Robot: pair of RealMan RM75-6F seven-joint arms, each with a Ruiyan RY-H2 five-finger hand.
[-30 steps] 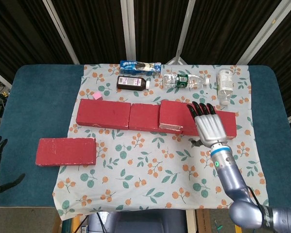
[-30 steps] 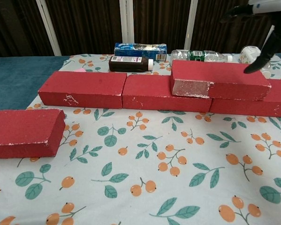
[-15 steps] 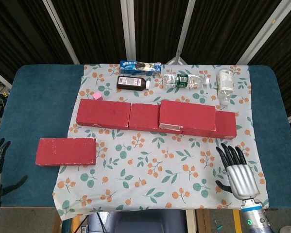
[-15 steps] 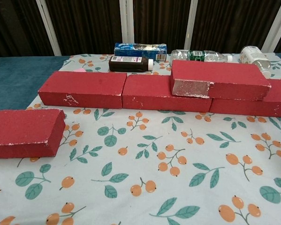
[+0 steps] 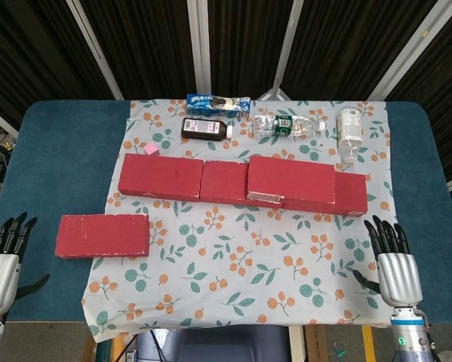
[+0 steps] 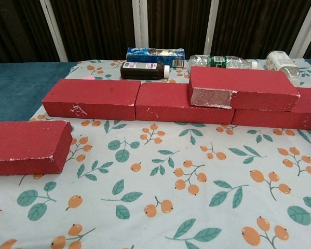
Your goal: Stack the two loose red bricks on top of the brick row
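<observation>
One red brick lies stacked across a joint of the brick row, while the second loose brick waits on the table nearest the left hand; both it and the right hand are empty, fingers spread.

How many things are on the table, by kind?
Red bricks: 5, with 3 in the row, 1 stacked, 1 loose
Clear bottles: 2
Dark bottle: 1
Blue packet: 1
Pink cube: 1
Total: 10
</observation>
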